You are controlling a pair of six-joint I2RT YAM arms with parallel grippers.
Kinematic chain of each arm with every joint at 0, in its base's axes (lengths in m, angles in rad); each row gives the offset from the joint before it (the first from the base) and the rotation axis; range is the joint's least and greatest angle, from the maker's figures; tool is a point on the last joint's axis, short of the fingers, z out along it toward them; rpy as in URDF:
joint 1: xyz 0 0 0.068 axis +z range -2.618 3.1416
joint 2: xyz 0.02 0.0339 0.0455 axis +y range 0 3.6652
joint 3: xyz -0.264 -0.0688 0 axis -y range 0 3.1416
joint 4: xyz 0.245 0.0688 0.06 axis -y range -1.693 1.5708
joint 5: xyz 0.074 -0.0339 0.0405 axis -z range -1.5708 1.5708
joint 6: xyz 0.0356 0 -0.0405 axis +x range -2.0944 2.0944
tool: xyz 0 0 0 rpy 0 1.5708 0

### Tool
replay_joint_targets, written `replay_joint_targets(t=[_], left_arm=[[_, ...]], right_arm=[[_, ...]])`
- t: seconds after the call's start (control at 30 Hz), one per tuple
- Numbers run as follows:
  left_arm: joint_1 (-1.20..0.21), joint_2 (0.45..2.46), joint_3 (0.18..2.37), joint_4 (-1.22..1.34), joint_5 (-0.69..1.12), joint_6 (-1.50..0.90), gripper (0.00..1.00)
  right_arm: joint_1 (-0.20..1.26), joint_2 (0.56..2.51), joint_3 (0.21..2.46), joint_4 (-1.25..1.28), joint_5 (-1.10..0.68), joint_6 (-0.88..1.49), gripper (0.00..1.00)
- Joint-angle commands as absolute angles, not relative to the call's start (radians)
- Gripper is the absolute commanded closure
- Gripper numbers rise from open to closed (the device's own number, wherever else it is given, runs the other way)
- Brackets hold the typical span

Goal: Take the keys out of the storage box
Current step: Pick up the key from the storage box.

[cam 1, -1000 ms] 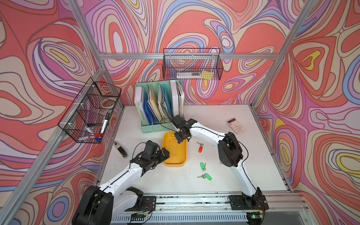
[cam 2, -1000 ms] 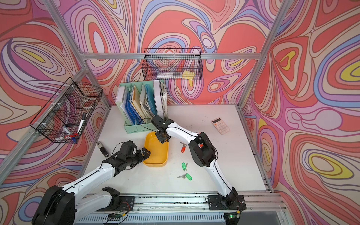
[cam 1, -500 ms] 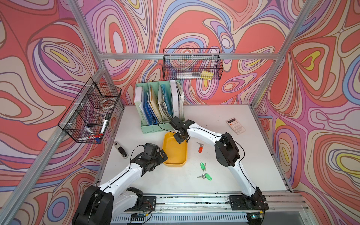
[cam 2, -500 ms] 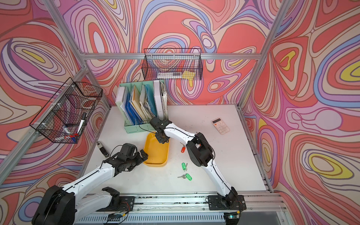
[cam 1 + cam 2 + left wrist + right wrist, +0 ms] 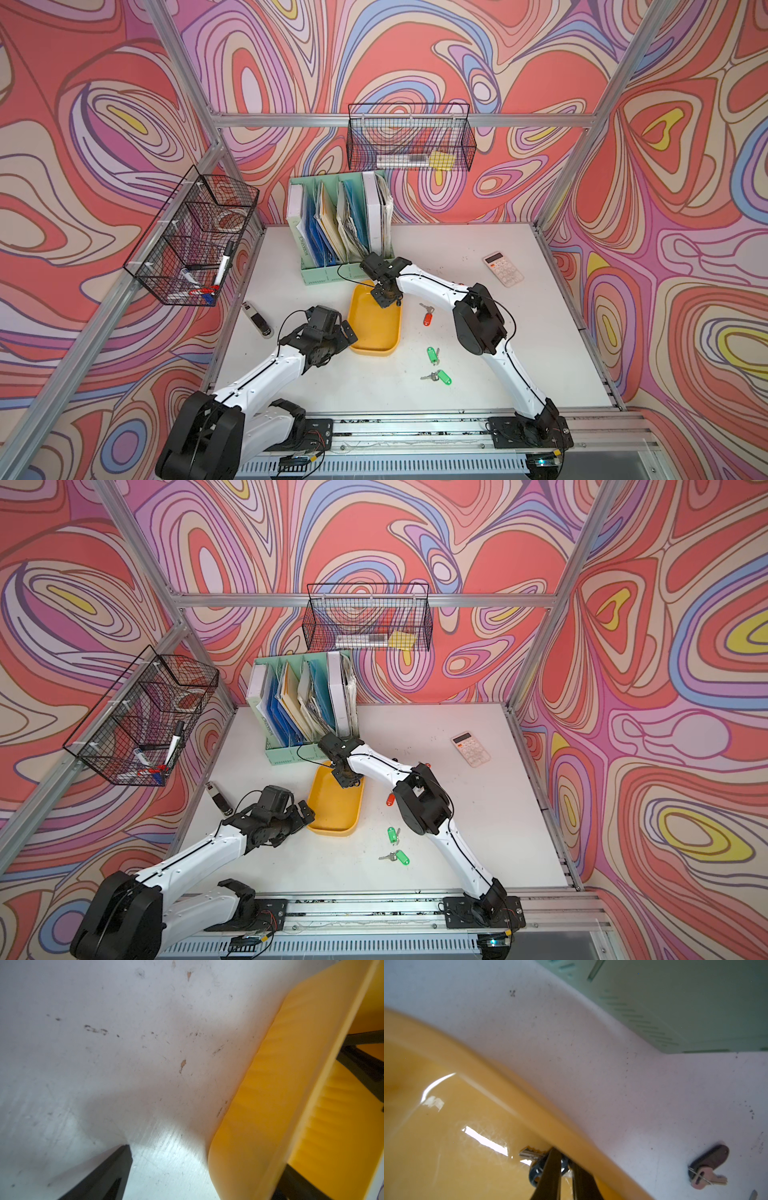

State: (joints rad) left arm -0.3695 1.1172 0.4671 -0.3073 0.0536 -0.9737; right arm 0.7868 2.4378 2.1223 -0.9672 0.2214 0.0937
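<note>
One moment earlier, saw the right gripper [image 5: 384, 301] at the far right edge of the yellow tray [image 5: 371, 352], jaws partly apart. Found it now shifted inward and lower, inside the tray's end nearest the back edge of the surface [image 5: 478, 399]. Found the jaws pinched almost together on the dark tag of the gripped key [image 5: 536, 1171], with its silver blade poking out beside one finger [image 5: 549, 1178] in the right wrist view. Judged that a grasp just made, with the lift out not yet begun. Could not make out that key in either top view, hidden as it was under the gripper.

Found the left gripper [image 5: 345, 334] hardly moved: parked at the tray's near left corner, jaws spread wide, holding nothing. Saw one finger [image 5: 108, 1176] over the bare surface outside the wall and the other inside the rim.

Counted the keys next. On the surface right of the tray, found the red-orange key [image 5: 428, 318] and another red key partly behind the right arm. Toward the front edge, found the green key [image 5: 433, 355] and the second green key [image 5: 443, 377]. Made out the black key [image 5: 710, 1160] only in the right wrist view, lying on the surface just outside the tray's wall. Made that at least five out and one in the gripper, at least six in all. Saw no other key on the tray's bare floor in both top views, so judged this one likely the last. Counted one tray and two grippers.
</note>
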Motion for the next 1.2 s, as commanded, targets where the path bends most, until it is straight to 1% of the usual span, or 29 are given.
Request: replay_joint_targets(t=[0.0, 0.03, 0.13, 0.23, 0.4, 0.53, 0.7, 0.77, 0.9, 1.07, 1.17], left_arm=[[-0.367, 1.119, 0.498, -0.345, 0.031, -0.969, 0.01], [-0.368, 1.119, 0.5, -0.347, 0.029, -0.967, 0.01], [-0.367, 1.116, 0.504, -0.358, 0.017, -0.966, 0.01], [-0.368, 1.11, 0.504, -0.368, 0.0, -0.968, 0.01], [-0.368, 1.103, 0.504, -0.371, -0.007, -0.968, 0.01], [-0.368, 1.1, 0.506, -0.368, -0.011, -0.966, 0.01], [-0.368, 1.095, 0.506, -0.368, -0.031, -0.946, 0.01], [-0.367, 1.088, 0.547, -0.366, -0.041, -0.931, 0.01], [-0.366, 1.049, 0.54, -0.305, -0.05, -0.902, 0.01], [-0.366, 0.97, 0.526, -0.23, -0.135, -0.893, 0.01], [-0.366, 0.928, 0.469, -0.19, -0.183, -0.894, 0.01]], right_arm=[[0.791, 2.473, 2.137, -0.993, 0.239, 0.09, 0.91], [0.791, 2.471, 2.137, -0.993, 0.239, 0.089, 0.92], [0.791, 2.454, 2.134, -0.986, 0.238, 0.087, 1.0], [0.791, 2.426, 2.123, -0.969, 0.223, 0.086, 1.0], [0.79, 2.321, 2.064, -0.911, 0.082, 0.093, 1.0], [0.792, 2.239, 2.038, -0.899, 0.04, 0.095, 1.0], [0.79, 2.141, 2.001, -0.926, 0.038, 0.095, 1.0], [0.79, 2.09, 1.963, -0.93, 0.029, 0.101, 1.0], [0.79, 2.002, 1.909, -0.985, -0.011, 0.11, 1.0], [0.779, 1.834, 1.751, -1.034, 0.037, 0.161, 1.0], [0.766, 1.73, 1.658, -1.089, 0.06, 0.21, 1.0]])
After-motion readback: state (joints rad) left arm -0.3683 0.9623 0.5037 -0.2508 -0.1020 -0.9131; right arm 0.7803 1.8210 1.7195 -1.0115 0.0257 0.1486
